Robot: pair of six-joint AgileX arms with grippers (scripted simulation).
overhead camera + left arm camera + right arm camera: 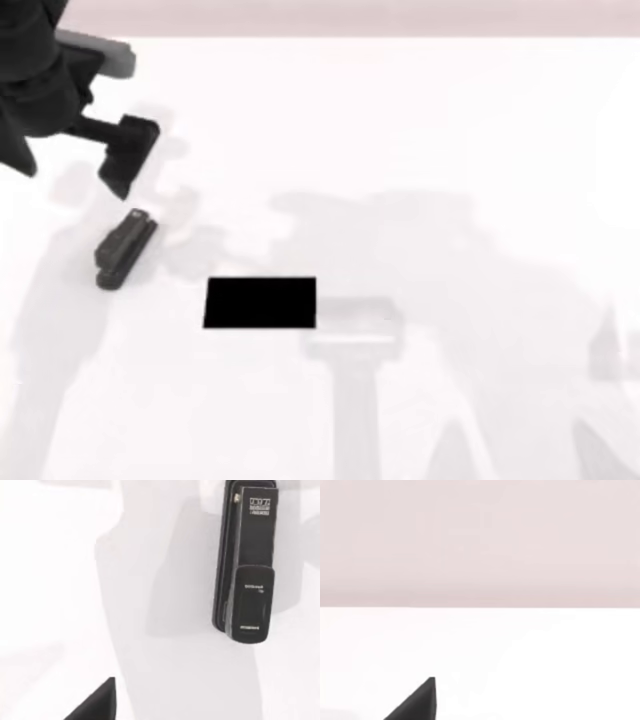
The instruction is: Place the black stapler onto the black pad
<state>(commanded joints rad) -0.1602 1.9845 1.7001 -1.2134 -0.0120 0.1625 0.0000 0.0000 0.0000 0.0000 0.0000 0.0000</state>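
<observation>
The black stapler (125, 248) lies on the table left of the black pad (260, 303), long axis diagonal; the left claw (127, 158) hovers just beyond its far end, finger spread indiscernible, the nearer arm.

Light was bright and washed out over the white table (420, 140), with pale grey shadows spreading from centre toward five o'clock and soft blur throughout.
</observation>
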